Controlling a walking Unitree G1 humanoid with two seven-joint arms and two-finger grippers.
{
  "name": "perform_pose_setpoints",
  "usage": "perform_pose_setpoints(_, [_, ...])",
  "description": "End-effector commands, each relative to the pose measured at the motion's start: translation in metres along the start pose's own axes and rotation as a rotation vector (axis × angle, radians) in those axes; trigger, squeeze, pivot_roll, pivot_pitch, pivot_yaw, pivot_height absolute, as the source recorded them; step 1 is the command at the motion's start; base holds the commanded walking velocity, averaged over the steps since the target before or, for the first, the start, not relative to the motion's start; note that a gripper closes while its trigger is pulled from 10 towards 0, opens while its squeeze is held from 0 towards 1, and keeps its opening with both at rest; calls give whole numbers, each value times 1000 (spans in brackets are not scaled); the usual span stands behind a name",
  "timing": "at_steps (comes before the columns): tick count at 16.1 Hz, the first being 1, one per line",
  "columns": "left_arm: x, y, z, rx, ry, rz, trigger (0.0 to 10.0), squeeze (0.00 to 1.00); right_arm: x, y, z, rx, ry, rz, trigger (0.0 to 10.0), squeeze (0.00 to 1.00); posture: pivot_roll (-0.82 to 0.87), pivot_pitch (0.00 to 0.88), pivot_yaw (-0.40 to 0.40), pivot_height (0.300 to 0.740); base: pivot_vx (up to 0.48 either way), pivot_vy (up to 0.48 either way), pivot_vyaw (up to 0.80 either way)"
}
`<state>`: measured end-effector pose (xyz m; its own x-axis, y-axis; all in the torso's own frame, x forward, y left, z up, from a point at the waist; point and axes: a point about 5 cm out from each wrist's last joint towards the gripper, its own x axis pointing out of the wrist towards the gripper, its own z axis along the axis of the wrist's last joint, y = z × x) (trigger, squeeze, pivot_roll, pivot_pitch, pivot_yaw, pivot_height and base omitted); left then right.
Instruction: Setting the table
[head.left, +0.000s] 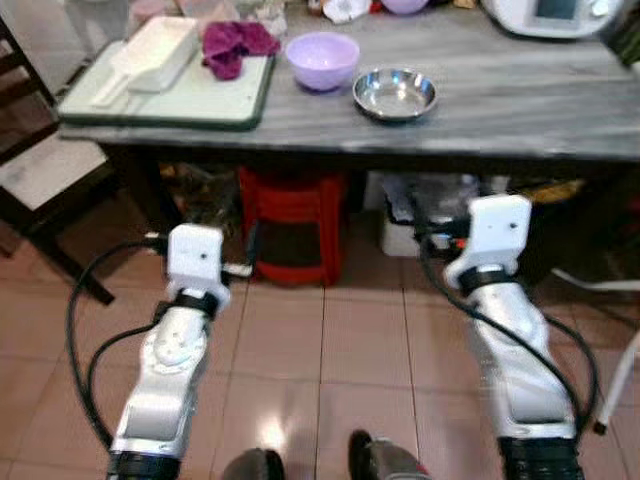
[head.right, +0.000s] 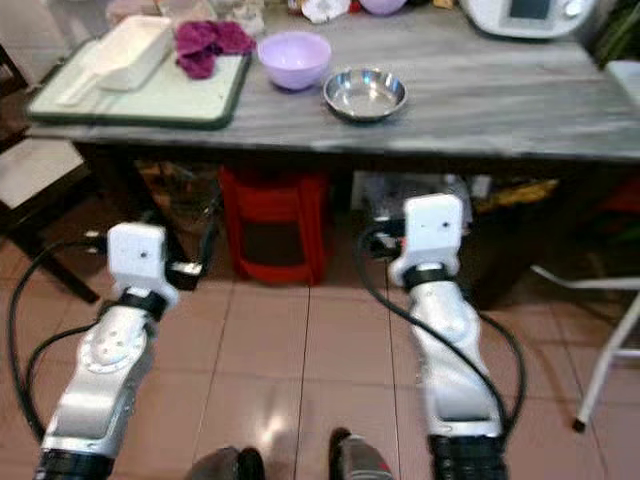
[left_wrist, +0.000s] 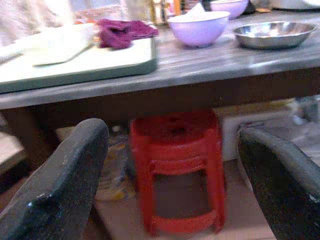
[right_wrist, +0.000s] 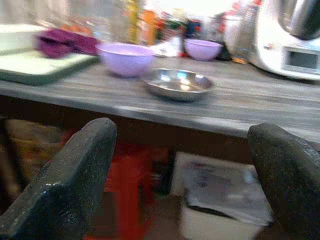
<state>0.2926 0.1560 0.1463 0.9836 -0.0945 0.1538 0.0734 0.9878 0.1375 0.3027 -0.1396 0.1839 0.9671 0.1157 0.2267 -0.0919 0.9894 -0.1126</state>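
The steel bowl (head.left: 394, 93) and purple bowl (head.left: 322, 59) are set near the desk (head.left: 520, 110) edge. Both the left gripper (left_wrist: 170, 175) and right gripper (right_wrist: 180, 175) are held below it, jaws wide and empty. The desk should be approached squarely before any reach.

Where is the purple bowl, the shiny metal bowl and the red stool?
purple bowl (head.left: 322, 60), left eye view, on its inside near the middle.
shiny metal bowl (head.left: 394, 93), left eye view, on its inner bottom.
red stool (left_wrist: 176, 135), left wrist view, on the front edge of its seat, under the table.
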Motion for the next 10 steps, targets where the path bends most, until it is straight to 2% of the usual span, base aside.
perform_pose_setpoints(1, [-4, -1, -3, -6, -5, -17, 10000, 0, 0, 1, 2, -2, -4, 12, 10000, 0, -126, 196, 20, 740, 0, 0, 0])
perform_pose_setpoints(4, [-12, -7, -8, -24, 0, 6, 10000, 0, -4, -1, -3, -20, 8, 9, 10000, 0, -121, 197, 15, 740, 0, 0, 0])
perform_pose_setpoints(6, [-18, -7, -15, -29, -4, 18, 10000, 0, -9, -8, -13, -42, 35, -64, 10000, 0, -121, 196, 11, 740, 0, 0, 0])
perform_pose_setpoints(8, [-23, 5, -23, -30, 17, 75, 10000, 0, -19, -15, -21, -36, 60, -90, 10000, 0, -121, 196, 11, 740, 0, 0, 0])
perform_pose_setpoints(10, [-31, 8, -31, -2, 38, 77, 10000, 0, -32, -22, -28, -40, 80, -108, 10000, 0, -125, 193, 9, 740, 0, 0, 0])
